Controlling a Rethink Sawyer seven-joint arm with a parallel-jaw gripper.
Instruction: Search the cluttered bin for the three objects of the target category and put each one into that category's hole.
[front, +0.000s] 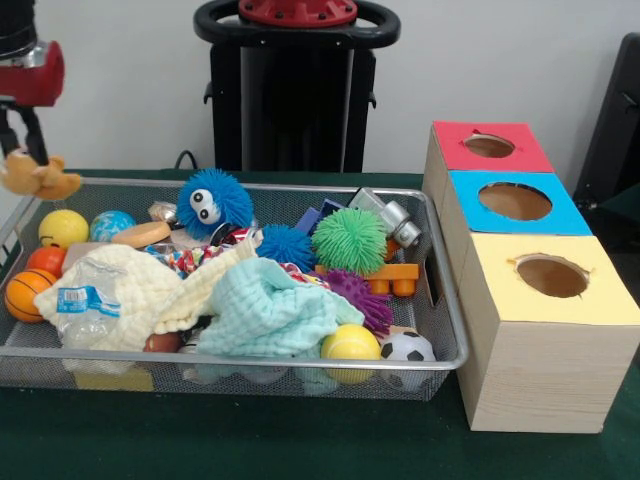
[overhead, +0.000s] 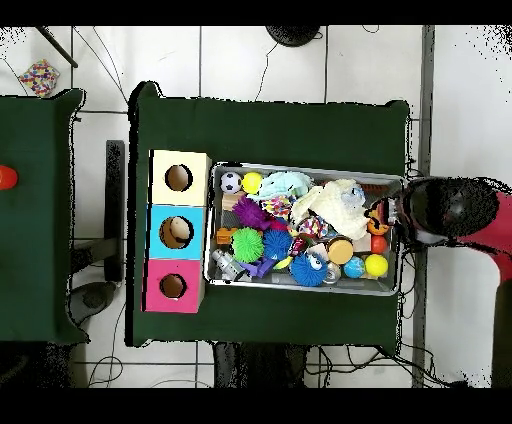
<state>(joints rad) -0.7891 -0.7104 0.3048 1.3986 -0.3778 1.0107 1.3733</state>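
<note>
Up at the bin's (front: 440, 300) left end, the gripper (front: 28, 150) pinches a tan plush toy (front: 40, 178), floppy, held above the rim. Below: balls, spiky toys, cloths. Beside the bin, a box (front: 540, 340) with red, blue, yellow holes.

No readable text, numbers or brands anywhere. Crushed bottle (front: 88, 300) in bin (front: 445, 330) carries blue label, print illegible. Boxes (front: 545, 330) bear plain red, blue, yellow tops, unmarked. Toys show no lettering.
</note>
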